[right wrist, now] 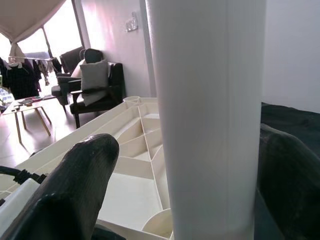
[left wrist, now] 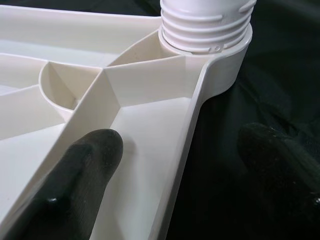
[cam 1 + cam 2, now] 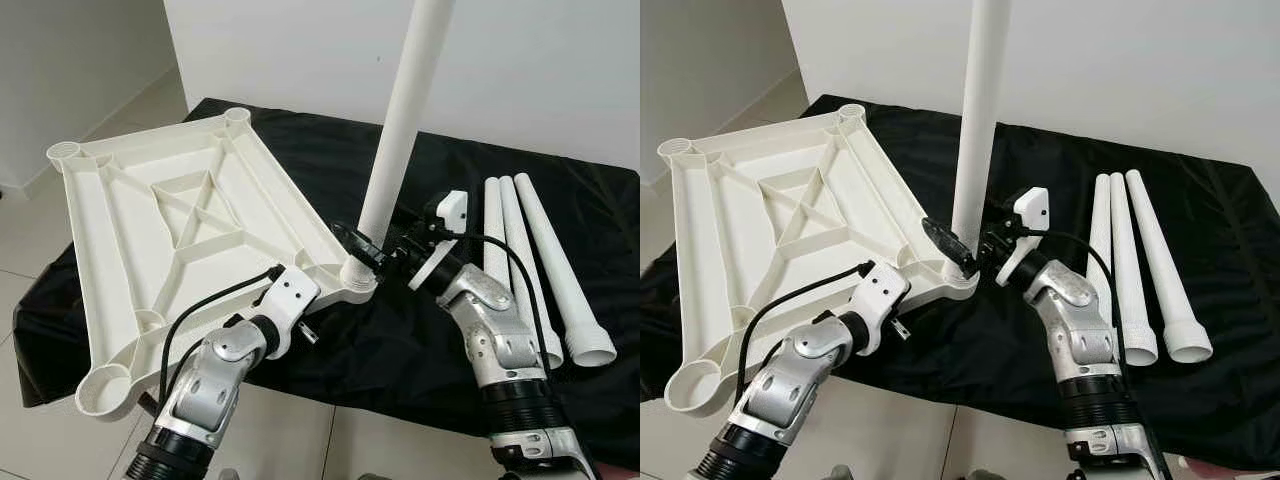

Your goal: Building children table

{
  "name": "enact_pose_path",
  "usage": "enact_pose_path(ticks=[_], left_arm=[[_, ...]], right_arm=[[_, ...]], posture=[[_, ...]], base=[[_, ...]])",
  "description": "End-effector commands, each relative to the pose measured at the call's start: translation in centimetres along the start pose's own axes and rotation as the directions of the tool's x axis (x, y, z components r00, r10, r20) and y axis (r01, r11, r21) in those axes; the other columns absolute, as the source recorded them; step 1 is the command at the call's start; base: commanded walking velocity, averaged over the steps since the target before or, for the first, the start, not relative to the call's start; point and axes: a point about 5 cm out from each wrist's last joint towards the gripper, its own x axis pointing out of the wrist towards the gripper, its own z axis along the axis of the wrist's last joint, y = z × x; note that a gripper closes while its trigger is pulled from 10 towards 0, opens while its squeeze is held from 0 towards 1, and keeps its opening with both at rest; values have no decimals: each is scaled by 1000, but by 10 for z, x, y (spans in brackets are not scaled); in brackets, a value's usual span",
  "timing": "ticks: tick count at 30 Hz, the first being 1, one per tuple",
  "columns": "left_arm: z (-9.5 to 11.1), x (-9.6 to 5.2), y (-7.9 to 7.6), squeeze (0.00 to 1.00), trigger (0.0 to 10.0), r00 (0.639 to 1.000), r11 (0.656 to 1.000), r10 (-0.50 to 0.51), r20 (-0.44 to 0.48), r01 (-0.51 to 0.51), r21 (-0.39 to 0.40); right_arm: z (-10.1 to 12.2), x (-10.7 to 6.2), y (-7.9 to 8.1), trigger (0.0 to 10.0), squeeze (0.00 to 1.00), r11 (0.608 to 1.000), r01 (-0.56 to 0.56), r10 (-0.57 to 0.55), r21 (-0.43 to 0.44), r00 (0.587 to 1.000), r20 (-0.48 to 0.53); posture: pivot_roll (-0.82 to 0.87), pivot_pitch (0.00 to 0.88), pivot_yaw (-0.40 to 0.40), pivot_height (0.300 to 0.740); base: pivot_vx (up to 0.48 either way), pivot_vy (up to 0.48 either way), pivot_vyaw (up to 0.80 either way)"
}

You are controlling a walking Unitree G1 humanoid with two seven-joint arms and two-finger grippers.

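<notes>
White tabletop panel (image 3: 170,240) lies upside down, ribbed underside up, on the black-draped surface (image 3: 400,340). Its left and near edges overhang the drape, and it sits tilted, near-left corner low.

One leg (image 3: 400,120) stands upright in the near-right corner socket (image 3: 360,272); its top is cut off by the frame. In the left wrist view the threaded end (image 2: 205,25) sits in the socket collar; how far it is screwed home cannot be told.

Right claw (image 3: 362,243) is at the base of the standing leg, just above the socket. In the right wrist view one finger (image 1: 75,185) lies on each side of the leg, spread wider than the leg. The left finger is in plain view, clear of the leg, so the leg is not gripped.

Left claw (image 2: 175,165) is at the panel's near edge beside the same corner. It straddles the rim: one finger (image 2: 85,170) over the ribbed inner face, the other over the black cloth outside. A clear gap on both sides; fingers apart, holding nothing.

Three spare legs (image 3: 530,260) lie side by side on the surface to the right, flared ends toward the robot. The innermost is partly hidden by the right arm.

Background in the right wrist view: dark armchair (image 1: 92,85), blurred.
</notes>
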Motion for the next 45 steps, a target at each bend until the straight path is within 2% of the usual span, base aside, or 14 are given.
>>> enact_pose_path(ticks=[1, 2, 3, 4, 6, 13, 16, 20, 27, 34, 40, 44, 45], left_arm=[[1, -2, 1, 1000, 10000, 1000, 1000, 2, 8, -2, 21], [1, -3, 3, 467, 10000, 1000, 999, -2, 10, 2, 36], [1, -3, 3, 467, 10000, 1000, 999, -2, 10, 2, 36], [2, -4, 3, 0, 10000, 1000, 999, -7, 15, 7, 35], [6, -6, 4, 0, 10000, 999, 1000, -21, 37, 20, 18], [17, -12, 0, 0, 10000, 990, 995, -101, 97, 98, 26], [15, -14, -3, 0, 10000, 985, 989, -146, 91, 142, 47], [10, -14, -5, 0, 10000, 979, 980, -194, 60, 190, 63], [10, -13, -1, 0, 10000, 972, 971, -228, 54, 223, 92], [11, -10, 4, 0, 10000, 961, 958, -272, 49, 265, 112], [13, -9, 7, 0, 10000, 961, 957, -271, 50, 264, 124], [13, -9, 7, 0, 10000, 961, 956, -272, 50, 264, 125], [13, -9, 8, 0, 10000, 959, 954, -280, 48, 273, 127]], right_arm=[[-4, -3, 0, 10000, 0, 1000, -6, 6, 27, 1000, -10], [-4, -6, 0, 10000, 0, 999, -9, 9, 44, 1000, -1], [-4, -6, 0, 10000, 0, 999, -9, 9, 44, 1000, -1], [-3, -8, -2, 10000, 0, 999, 4, -4, 47, 1000, 7], [-2, -10, -7, 10000, 0, 996, 54, -55, 70, 998, 21], [-3, -23, -5, 10000, 0, 994, 98, -100, 50, 994, 38], [-3, -32, -2, 10000, 0, 993, 119, -120, 17, 992, 43], [-4, -45, 8, 10000, 0, 992, 117, -119, 37, 992, 52], [0, -58, 15, 10000, 0, 993, 109, -112, 39, 992, 60], [7, -72, 31, 10000, 0, 999, 1, -2, 49, 1000, 15], [8, -74, 36, 10000, 0, 995, -85, 87, 60, 996, -16], [9, -74, 37, 10000, 0, 993, -98, 99, 60, 995, -22], [9, -74, 40, 10000, 0, 988, -135, 138, 78, 990, -32]], posture=[[-10, 0, -13, 740], [-11, 0, -13, 740], [-11, 0, -13, 740], [-13, 0, -14, 740], [-13, 0, -15, 740], [-15, 0, -11, 740], [-30, 9, 6, 740], [-44, 17, 19, 740], [-57, 26, 26, 740], [-69, 34, 16, 740], [-60, 28, 2, 740], [-60, 28, 2, 740], [-52, 21, -10, 740]], base=[[0, 0, 0], [0, 0, 0], [0, 0, 0], [0, 0, 0], [0, 0, 0], [0, 0, 0], [0, 0, 0], [0, 0, 0], [0, 0, 0], [0, 0, 0], [0, 0, 0], [0, 0, 0], [0, 0, 0]])
